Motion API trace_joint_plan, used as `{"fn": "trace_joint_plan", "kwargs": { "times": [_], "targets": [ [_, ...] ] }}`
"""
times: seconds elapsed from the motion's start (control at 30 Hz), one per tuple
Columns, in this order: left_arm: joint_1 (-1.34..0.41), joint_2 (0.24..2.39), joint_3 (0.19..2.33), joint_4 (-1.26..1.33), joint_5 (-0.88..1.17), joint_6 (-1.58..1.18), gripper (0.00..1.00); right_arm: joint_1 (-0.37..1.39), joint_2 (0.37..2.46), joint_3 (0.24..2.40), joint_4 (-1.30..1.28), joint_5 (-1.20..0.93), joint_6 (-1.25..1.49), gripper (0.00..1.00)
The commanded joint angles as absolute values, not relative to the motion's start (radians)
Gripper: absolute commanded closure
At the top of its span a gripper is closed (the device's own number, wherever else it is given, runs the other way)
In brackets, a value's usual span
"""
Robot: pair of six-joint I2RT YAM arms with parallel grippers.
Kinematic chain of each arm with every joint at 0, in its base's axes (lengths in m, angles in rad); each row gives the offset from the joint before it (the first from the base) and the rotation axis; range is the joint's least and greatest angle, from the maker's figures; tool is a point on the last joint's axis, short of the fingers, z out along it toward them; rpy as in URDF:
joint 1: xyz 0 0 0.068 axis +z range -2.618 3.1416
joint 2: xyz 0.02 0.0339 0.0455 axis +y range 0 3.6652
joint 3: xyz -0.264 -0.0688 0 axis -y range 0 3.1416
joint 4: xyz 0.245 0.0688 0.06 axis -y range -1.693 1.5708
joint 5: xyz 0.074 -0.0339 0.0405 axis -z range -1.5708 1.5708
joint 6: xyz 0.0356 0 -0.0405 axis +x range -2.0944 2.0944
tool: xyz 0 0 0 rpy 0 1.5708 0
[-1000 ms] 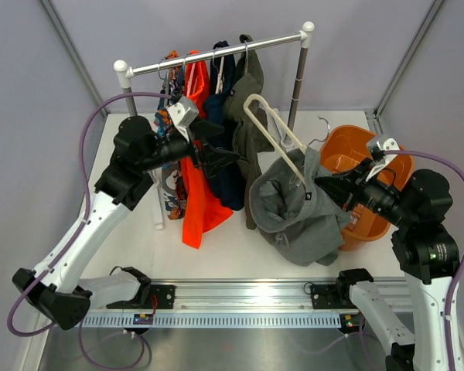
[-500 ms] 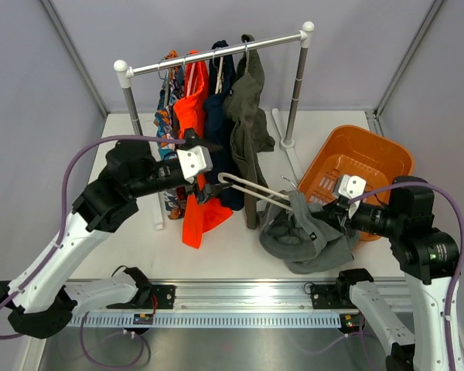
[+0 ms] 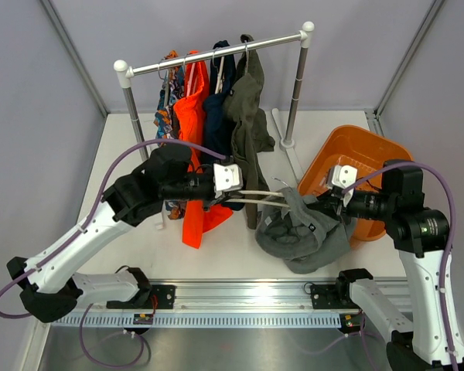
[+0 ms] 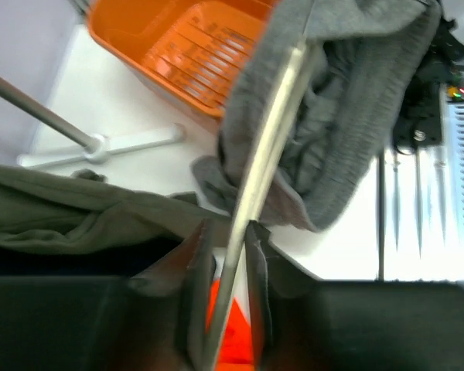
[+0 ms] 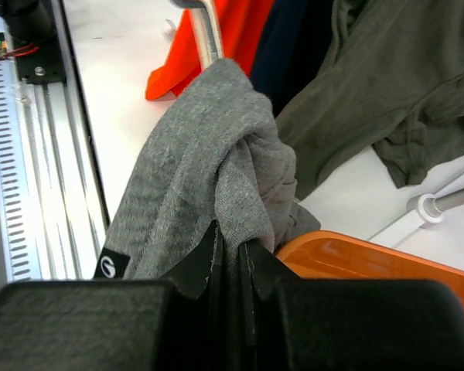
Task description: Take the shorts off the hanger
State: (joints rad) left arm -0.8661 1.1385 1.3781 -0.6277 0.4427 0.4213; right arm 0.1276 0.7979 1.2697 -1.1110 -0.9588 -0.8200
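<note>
- The hanger [image 3: 257,198] has been tipped from upright to nearly level and is gripped by the left claw [image 4: 226,301].
- The grey shorts [image 3: 303,232], pinched in the closed right claw [image 5: 230,251], are bunched at its far end in the air above the worktop [image 3: 224,251] and judged nearly freed.

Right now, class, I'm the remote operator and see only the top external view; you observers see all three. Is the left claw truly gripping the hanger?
Observer: Yes. In the left wrist view the hanger's pale bar runs between the left claw's two fingers, which are closed against it.
Operator: Does the right claw hold cloth or hanger?
Observer: Cloth only. The right wrist view shows the right claw pinching a fold of the grey shorts, with the hanger's bar farther out, clear of the claw.
Operator: Are the shorts free yet?
Observer: No. The left wrist view shows grey cloth draped over the bar.
</note>
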Motion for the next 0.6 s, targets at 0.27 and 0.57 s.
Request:
{"fn": "trace_joint_plan", "kwargs": {
  "times": [0.27,0.57],
  "targets": [
    [-0.859,0.982,1.375,-0.820,0.269,0.528,1.00,0.129,0.831,1.285,-0.940,-0.945,-0.770,0.77],
    [-0.854,0.767,1.338,-0.985,0.173,0.531,1.00,0.127,0.890,1.284,-0.973,-0.894,-0.773,0.68]
  ]
}}
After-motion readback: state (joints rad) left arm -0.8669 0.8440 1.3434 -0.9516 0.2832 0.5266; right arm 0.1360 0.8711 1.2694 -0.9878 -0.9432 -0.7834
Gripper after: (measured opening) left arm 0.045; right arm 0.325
